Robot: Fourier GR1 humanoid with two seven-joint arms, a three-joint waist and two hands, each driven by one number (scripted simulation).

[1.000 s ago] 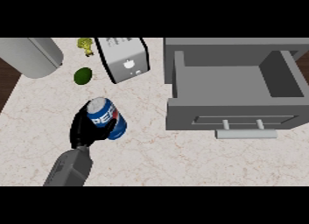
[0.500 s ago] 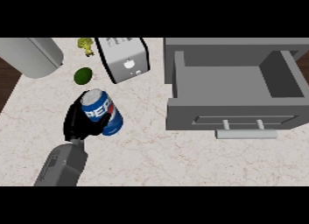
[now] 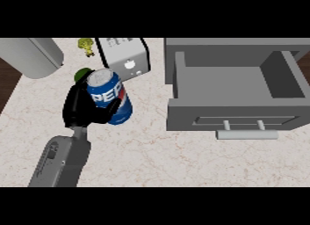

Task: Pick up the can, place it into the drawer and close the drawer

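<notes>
The left hand (image 3: 79, 107) has its fingers curled round the can (image 3: 109, 94), held nearly upright over the worktop (image 3: 157, 154), and the open drawer (image 3: 235, 116) lies to its right, so the carry probably goes rightward

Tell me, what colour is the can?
It's a blue metal can with white lettering and silver top; head view.

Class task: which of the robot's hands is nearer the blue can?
Left. The left hand is curled round the can, touching it; the right hand is not in view.
</notes>
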